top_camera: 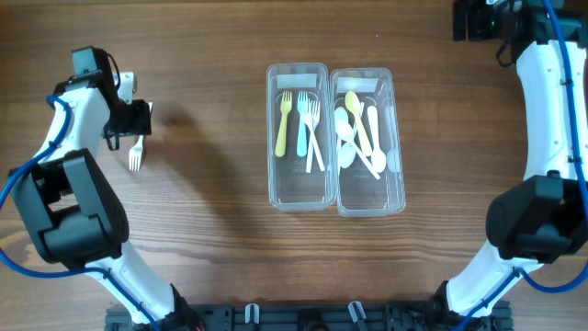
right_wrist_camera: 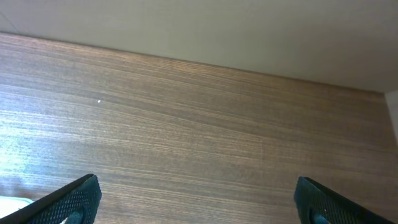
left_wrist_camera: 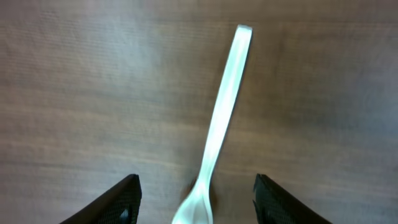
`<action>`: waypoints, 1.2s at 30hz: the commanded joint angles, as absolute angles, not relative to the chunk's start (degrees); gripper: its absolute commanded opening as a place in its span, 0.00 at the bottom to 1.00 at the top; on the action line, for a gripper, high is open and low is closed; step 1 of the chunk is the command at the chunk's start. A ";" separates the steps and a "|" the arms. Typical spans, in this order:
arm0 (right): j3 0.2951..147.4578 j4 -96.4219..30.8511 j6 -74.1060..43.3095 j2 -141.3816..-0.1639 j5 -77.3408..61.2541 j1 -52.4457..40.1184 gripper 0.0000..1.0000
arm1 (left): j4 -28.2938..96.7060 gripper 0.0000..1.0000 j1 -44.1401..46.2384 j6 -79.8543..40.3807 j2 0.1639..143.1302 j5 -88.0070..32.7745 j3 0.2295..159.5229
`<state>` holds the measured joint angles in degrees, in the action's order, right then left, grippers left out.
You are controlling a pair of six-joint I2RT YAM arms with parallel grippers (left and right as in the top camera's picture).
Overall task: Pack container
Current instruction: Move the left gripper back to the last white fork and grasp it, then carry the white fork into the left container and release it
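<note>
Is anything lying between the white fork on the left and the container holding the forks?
Nothing visible. Only bare table lies between the fork and that container; the left gripper hovers open over the fork.

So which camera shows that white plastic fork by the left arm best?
Left wrist: the white plastic fork fills the frame, close up inside the open left pincer, though its tines are cut off. Overhead shows only its tiny head and the tip of its handle beside the arm. Right wrist shows none of it.
</note>
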<state>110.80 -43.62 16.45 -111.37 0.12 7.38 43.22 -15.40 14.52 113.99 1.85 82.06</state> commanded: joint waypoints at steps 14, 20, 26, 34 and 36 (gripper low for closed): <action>110.56 -43.51 16.91 -111.44 0.86 6.98 1.00 | 42.98 0.63 -15.66 16.36 122.19 -1.89 81.69; 110.56 -43.53 16.93 -111.44 0.84 6.98 1.00 | 43.09 0.51 -15.66 16.32 122.93 -1.91 81.69; 110.56 -43.53 16.95 -111.44 0.86 6.98 1.00 | 43.92 0.36 -15.66 16.32 122.91 -1.89 81.71; 110.56 -43.53 16.95 -111.44 0.84 6.98 1.00 | 45.04 0.04 -15.66 16.32 122.87 -1.85 81.78; 110.56 -43.53 16.93 -111.44 0.84 6.98 1.00 | 45.04 0.04 -15.66 16.32 122.56 -1.85 81.82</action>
<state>110.80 -43.62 16.45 -111.37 0.12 7.38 44.14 -15.40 15.97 120.07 -0.95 82.56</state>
